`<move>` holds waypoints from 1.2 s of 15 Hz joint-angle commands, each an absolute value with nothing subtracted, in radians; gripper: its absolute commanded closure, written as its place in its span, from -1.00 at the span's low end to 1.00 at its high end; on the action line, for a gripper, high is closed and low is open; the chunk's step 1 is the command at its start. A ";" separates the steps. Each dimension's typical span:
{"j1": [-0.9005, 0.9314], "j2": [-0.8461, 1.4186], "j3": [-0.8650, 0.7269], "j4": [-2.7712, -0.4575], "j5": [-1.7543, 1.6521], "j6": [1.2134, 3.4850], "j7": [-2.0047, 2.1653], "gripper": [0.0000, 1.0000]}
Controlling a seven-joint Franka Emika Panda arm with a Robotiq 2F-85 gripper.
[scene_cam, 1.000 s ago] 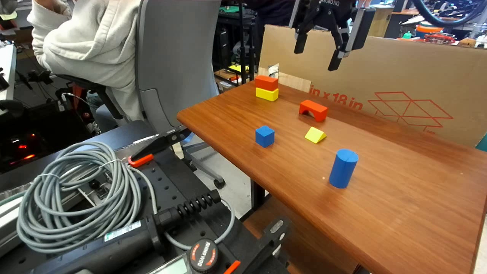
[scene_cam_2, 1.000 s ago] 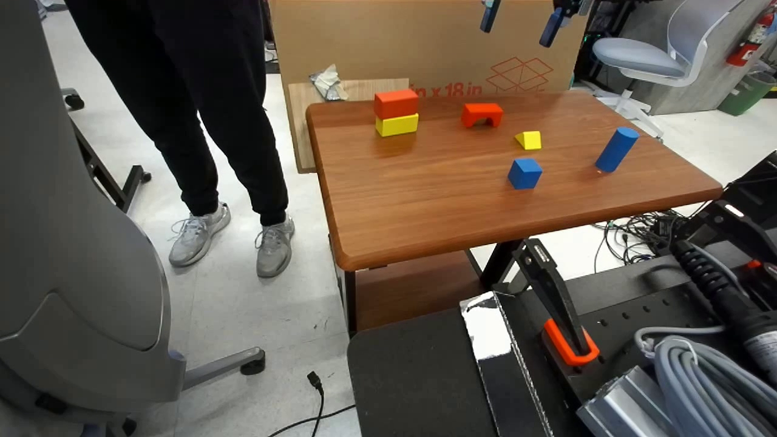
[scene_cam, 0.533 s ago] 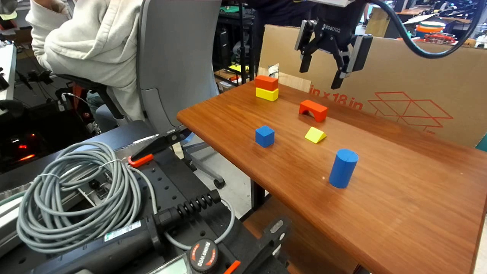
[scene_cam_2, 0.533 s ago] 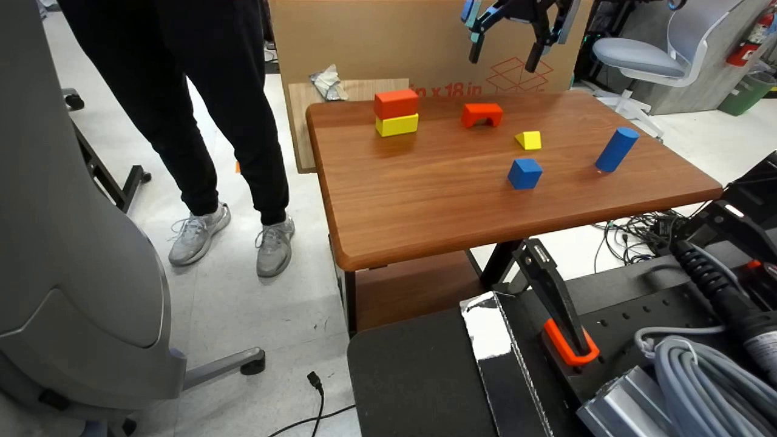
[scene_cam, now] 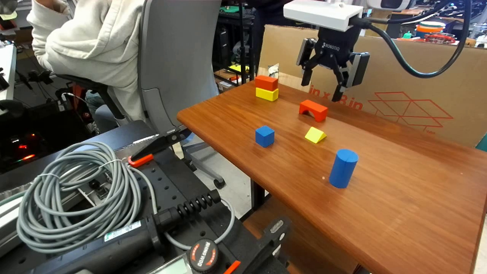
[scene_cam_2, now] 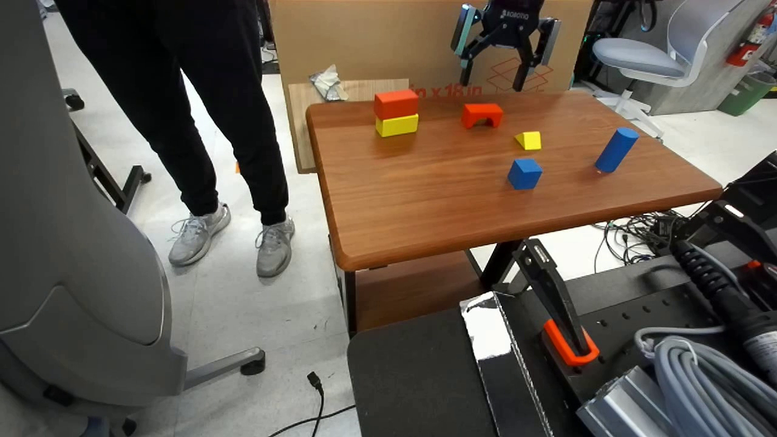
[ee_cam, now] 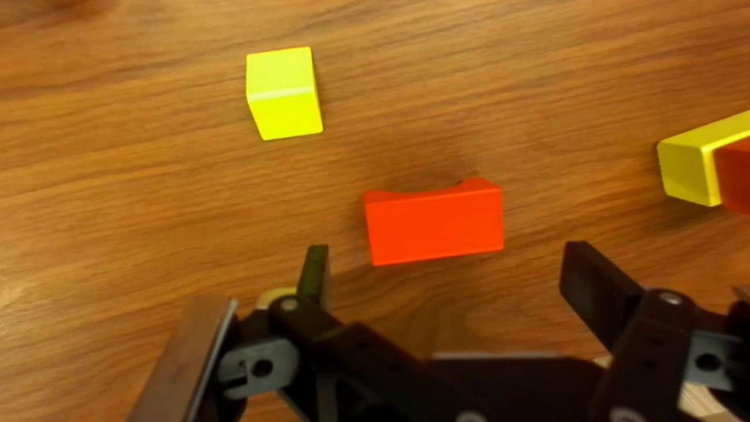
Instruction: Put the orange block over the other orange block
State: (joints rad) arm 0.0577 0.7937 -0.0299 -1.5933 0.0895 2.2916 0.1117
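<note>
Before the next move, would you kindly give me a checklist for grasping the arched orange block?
1. End effector open: ok, jaws apart.
2. End effector lowered around the arched orange block: not ok, it hovers above.
3. Arched orange block standing on the table, touching no other block: ok.
4. Other orange block resting on a yellow block: ok.
5. Opening wide enough for the arched orange block: ok.

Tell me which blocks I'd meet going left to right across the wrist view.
Yellow triangular block, arch-shaped orange-red block, then, cut off by the right edge, an orange-red rectangular block stacked on a yellow rectangular block.
</note>
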 commanded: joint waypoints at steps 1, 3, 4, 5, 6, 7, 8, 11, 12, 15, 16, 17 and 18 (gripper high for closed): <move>0.067 0.865 -0.031 -1.496 0.049 2.234 0.127 -1.00; 0.072 0.890 -0.031 -1.468 0.033 2.218 0.124 -1.00; 0.074 0.902 -0.031 -1.454 0.029 2.209 0.123 -1.00; 0.077 0.914 -0.031 -1.440 0.026 2.201 0.124 -1.00; 0.080 0.925 -0.032 -1.426 0.022 2.195 0.124 -1.00; 0.086 0.937 -0.037 -1.412 0.012 2.190 0.132 -1.00; 0.089 0.948 -0.038 -1.398 0.006 2.180 0.132 -1.00; 0.097 0.972 -0.040 -1.368 -0.012 2.164 0.132 -0.41; 0.099 0.976 -0.040 -1.363 -0.015 2.164 0.131 -0.39; 0.105 0.958 -0.036 -1.390 -0.023 2.189 0.126 0.12; 0.107 0.946 -0.035 -1.404 -0.024 2.199 0.125 0.18; 0.109 0.928 -0.031 -1.429 -0.023 2.212 0.122 0.18; 0.108 0.907 -0.024 -1.455 -0.019 2.219 0.112 0.18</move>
State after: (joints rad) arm 0.0998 0.9529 -0.0312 -1.4068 0.0018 2.2002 0.1129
